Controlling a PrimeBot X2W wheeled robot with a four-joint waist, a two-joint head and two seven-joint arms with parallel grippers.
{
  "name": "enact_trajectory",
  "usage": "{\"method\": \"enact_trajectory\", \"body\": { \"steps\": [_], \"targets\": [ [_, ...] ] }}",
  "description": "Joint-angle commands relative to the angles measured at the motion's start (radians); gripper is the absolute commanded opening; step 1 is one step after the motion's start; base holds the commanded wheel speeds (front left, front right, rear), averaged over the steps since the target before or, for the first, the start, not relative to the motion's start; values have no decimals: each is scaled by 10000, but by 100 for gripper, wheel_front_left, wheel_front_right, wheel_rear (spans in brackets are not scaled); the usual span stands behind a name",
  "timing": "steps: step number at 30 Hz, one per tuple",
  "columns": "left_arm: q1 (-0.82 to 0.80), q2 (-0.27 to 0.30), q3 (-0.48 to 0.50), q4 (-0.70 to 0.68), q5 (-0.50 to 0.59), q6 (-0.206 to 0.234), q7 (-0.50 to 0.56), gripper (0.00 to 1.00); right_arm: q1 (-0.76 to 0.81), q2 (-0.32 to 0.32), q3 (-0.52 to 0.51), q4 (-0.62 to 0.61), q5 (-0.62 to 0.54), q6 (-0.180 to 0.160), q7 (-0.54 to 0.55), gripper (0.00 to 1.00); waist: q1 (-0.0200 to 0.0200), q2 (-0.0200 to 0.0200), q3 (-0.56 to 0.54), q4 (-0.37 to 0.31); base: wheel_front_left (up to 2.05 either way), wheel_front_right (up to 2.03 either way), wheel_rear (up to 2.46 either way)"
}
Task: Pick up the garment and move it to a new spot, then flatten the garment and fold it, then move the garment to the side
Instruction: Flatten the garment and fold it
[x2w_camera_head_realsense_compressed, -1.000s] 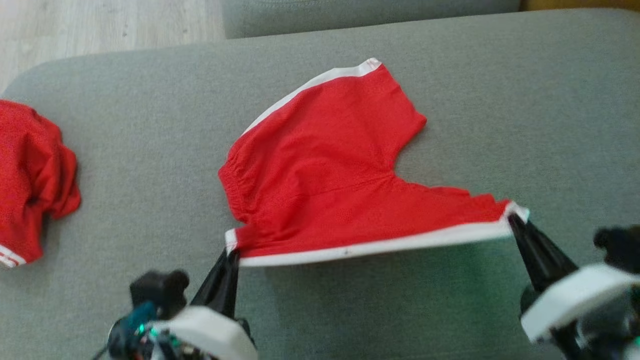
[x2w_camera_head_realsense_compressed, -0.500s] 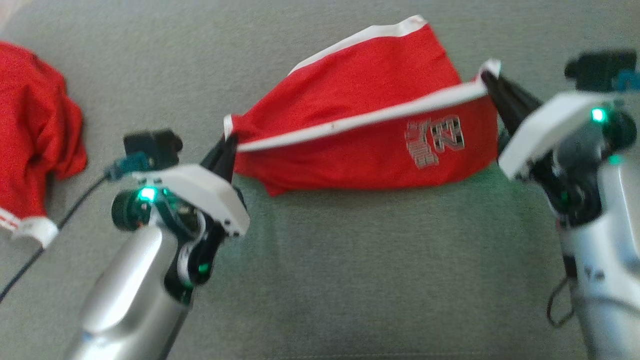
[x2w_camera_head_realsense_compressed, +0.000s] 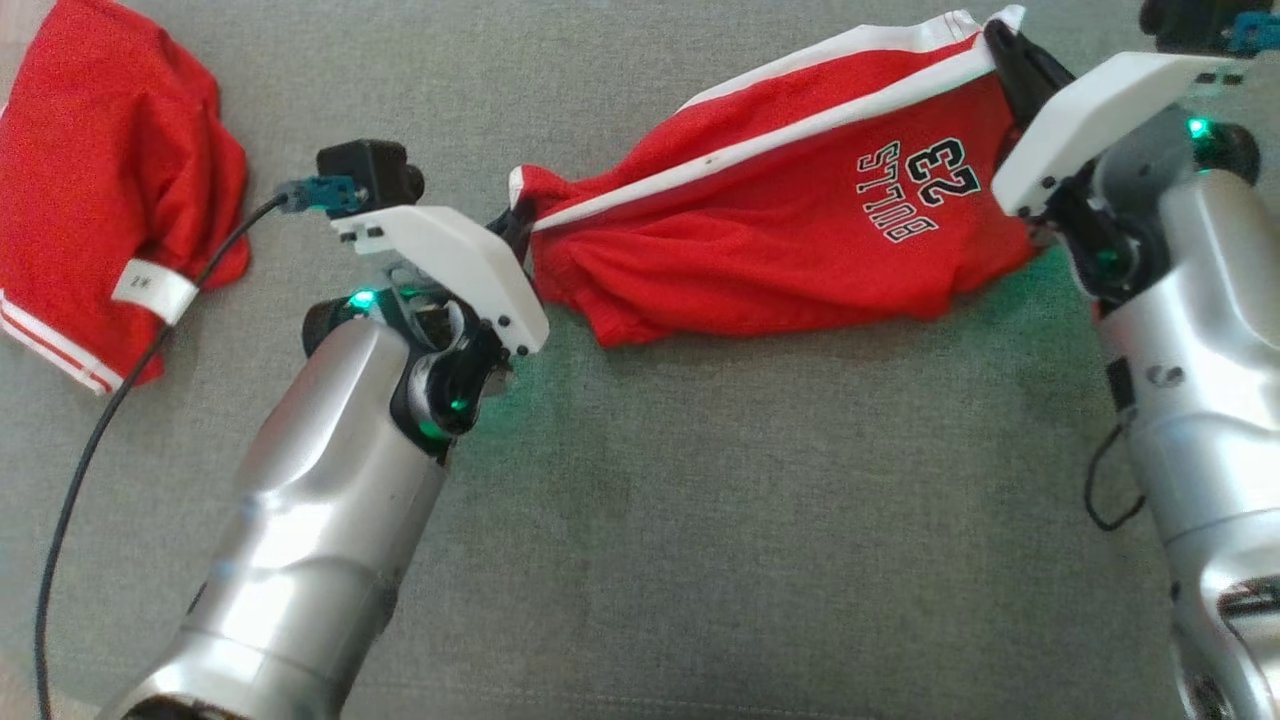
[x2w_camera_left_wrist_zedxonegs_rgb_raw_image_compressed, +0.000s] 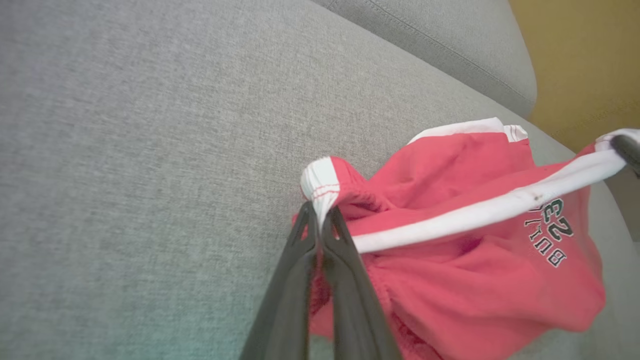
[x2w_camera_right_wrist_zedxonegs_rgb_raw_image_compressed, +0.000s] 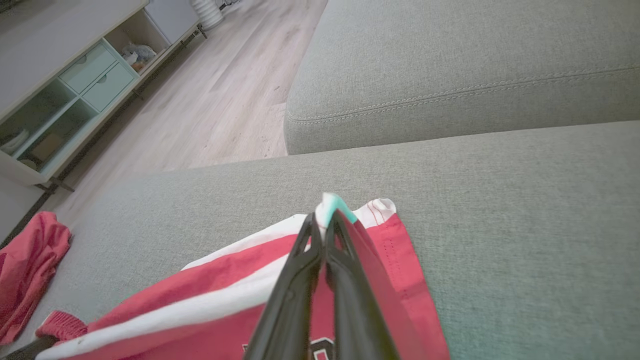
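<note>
Red crumpled cloth (x2w_camera_head_realsense_compressed: 100, 180) lies well left of the left gripper (x2w_camera_left_wrist_zedxonegs_rgb_raw_image_compressed: 317, 212), whose jaws are pinched tight on one white-trimmed corner of the red shorts (x2w_camera_head_realsense_compressed: 780, 240), stretched over the grey cushion (x2w_camera_head_realsense_compressed: 700, 520) to the right gripper (x2w_camera_right_wrist_zedxonegs_rgb_raw_image_compressed: 325, 217), likewise clamped on the far corner.

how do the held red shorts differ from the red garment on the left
Held shorts hang stretched between left gripper and right gripper; the other garment lies bunched on the sofa. Held shorts show black lettering; the other garment shows none. Both red, white-trimmed.
</note>
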Motion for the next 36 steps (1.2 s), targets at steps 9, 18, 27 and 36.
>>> {"method": "enact_trajectory", "body": {
  "steps": [9,18,27,36],
  "targets": [
    [-621,-314,540,1336,-556,-782,-1296,100,-517,214,1367,1121,762,-7,-3136,100,-2,0,-97,-107,0,0,0],
    [470,454,258,753,1426,173,-4934,100,487,-980,1922,42,165,-7,-5463,100,-2,0,-535,-410,0,0,0],
    [1912,1927,-42,-1410,3463,1862,-6580,100,3120,-979,397,-2795,-1183,-7,-5304,100,-2,0,-1024,-1025,0,0,0],
    [3162,2885,-59,-3332,3788,2510,-6084,100,5957,105,-703,-6120,-1929,-7,-3524,100,-2,0,-1077,-1378,0,0,0]
  ]
}}
